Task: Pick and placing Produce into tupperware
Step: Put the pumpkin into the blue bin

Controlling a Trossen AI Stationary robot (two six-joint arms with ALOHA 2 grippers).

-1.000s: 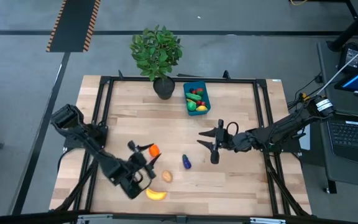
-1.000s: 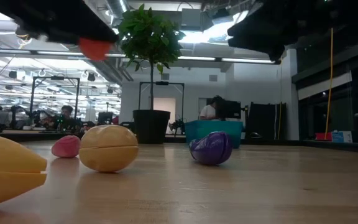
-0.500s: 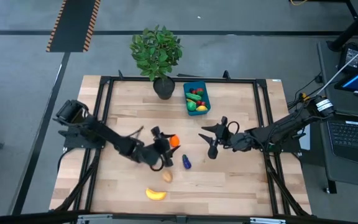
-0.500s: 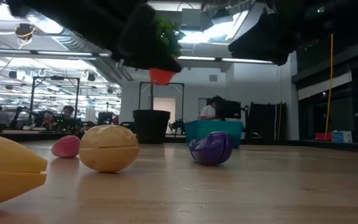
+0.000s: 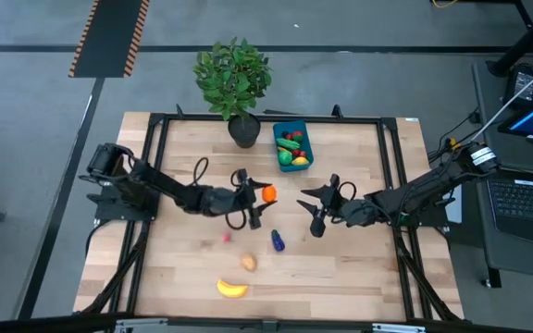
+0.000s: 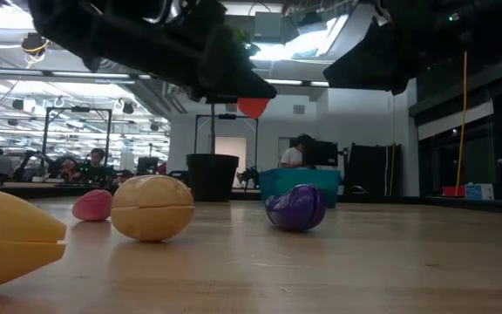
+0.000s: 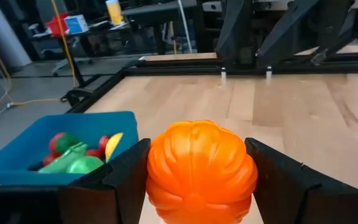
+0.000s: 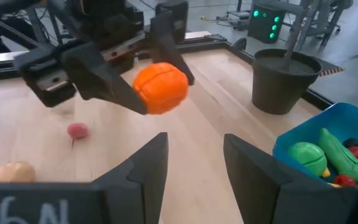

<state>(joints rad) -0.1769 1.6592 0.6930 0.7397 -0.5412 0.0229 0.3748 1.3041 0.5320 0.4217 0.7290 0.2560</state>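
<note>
High view showed the left claw (image 5: 261, 195) raised over the middle of the bench (image 5: 359, 277), its two fingers clamped on the orange (image 5: 267, 193); the left wrist view confirmed the fruit sat squarely between the pads, clear of the wood. The step in hand looked like the carry, with the pick done and the drop not yet made. The tupperware (image 5: 304, 139) lay ahead of that claw and off to one side, near the plant pot (image 5: 243, 130), already holding several pieces of produce. The right claw (image 5: 316, 208) hung just beside the left one, facing it, its fingers partly apart with nothing between them. Below the left claw, the purple eggplant (image 5: 277, 241), the tan potato (image 5: 248, 263), the banana (image 5: 232, 289) and a small pink piece (image 5: 227, 238) rested on the bench.

The next move probably called for travelling on over the container's rim, passing clear of the right claw, then spreading the fingers once the orange hung above a free spot inside.
</note>
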